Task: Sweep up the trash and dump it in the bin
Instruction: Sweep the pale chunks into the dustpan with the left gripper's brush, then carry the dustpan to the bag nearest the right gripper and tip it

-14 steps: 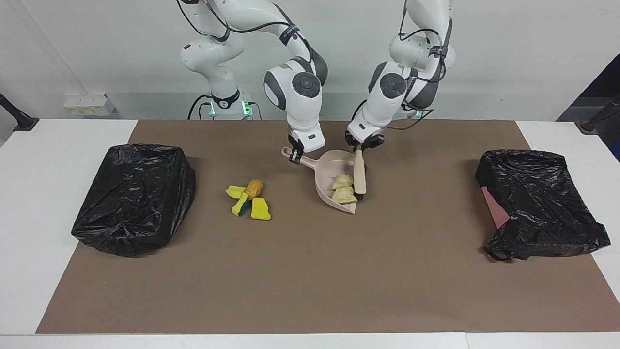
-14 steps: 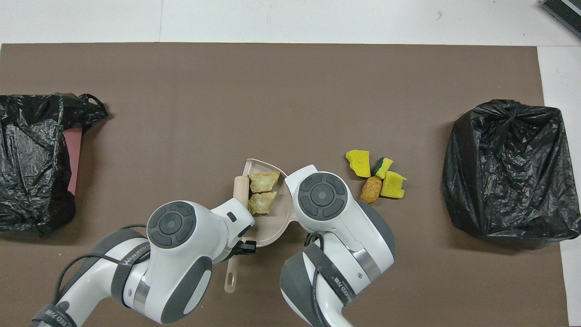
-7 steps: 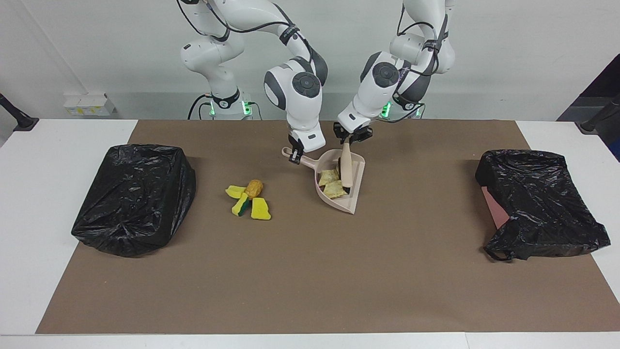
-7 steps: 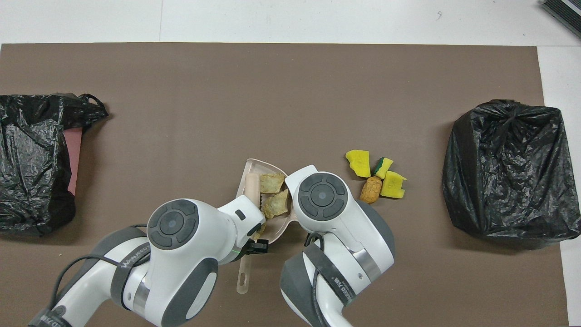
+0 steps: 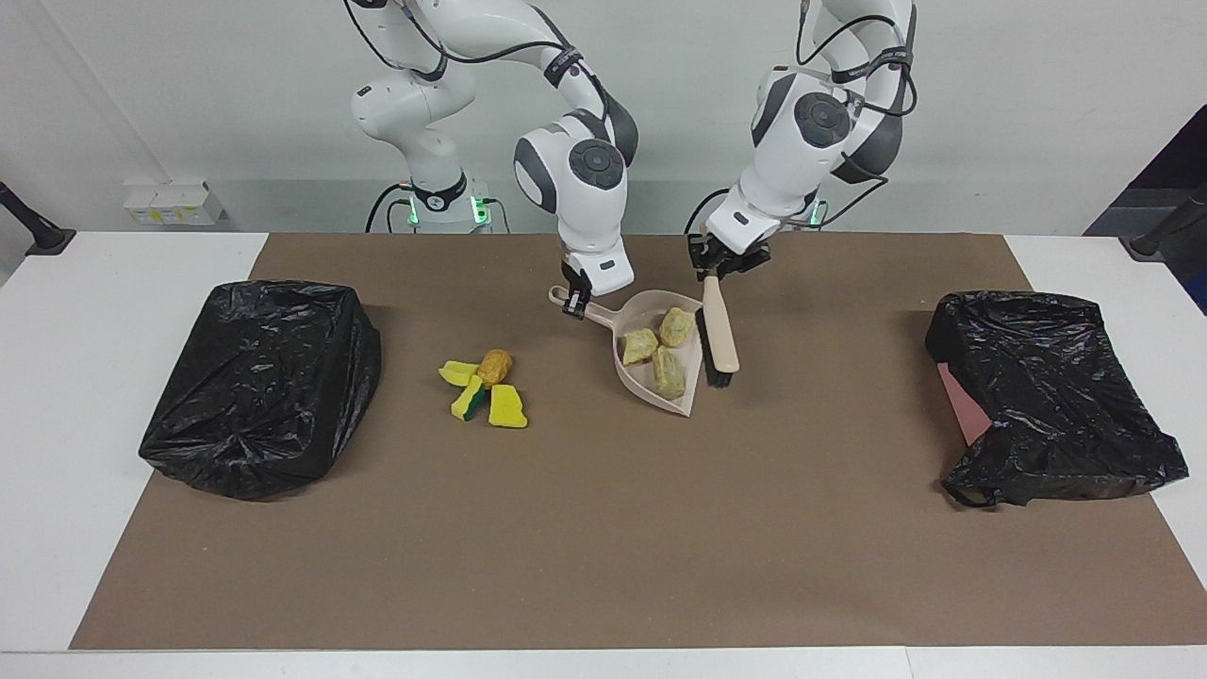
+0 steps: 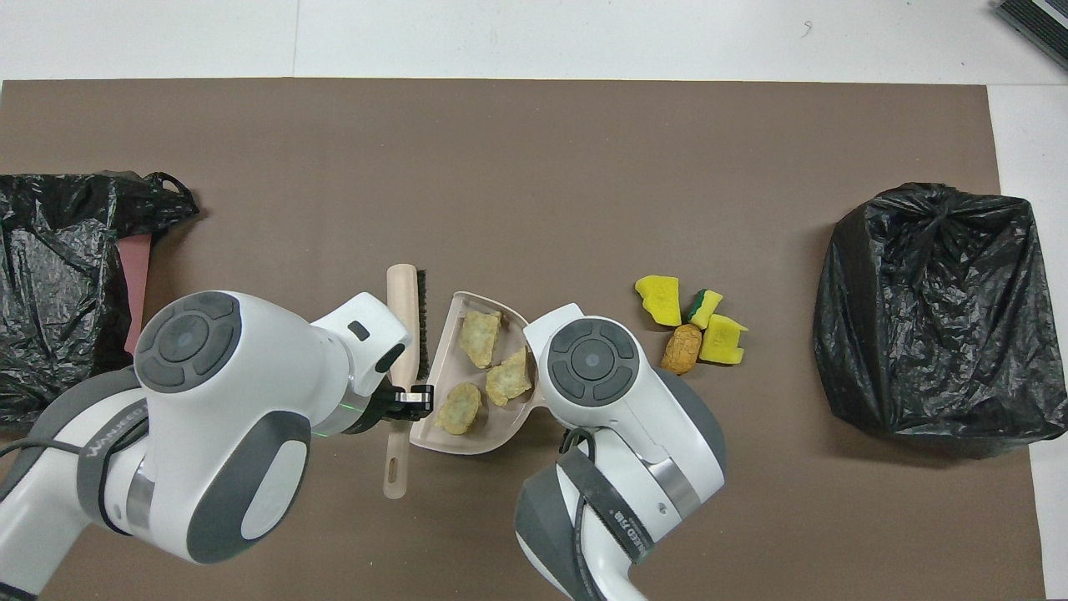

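My right gripper is shut on the handle of the beige dustpan, which rests on the brown mat. Three pale tan trash chunks lie in the pan. My left gripper is shut on the handle of the beige brush, which slants down just beside the pan toward the left arm's end, bristles facing the pan. More trash, yellow sponge pieces and a brown lump, lies in a pile toward the right arm's end. In the overhead view the right wrist hides its gripper.
A bin wrapped in a black bag stands at the right arm's end of the mat. Another black-bagged bin, its pink side showing, stands at the left arm's end. White table surrounds the mat.
The left gripper has drawn the brush out of the dustpan and over to its side toward the left arm's end. The chunks now lie spread deeper in the pan. The right arm has not moved.
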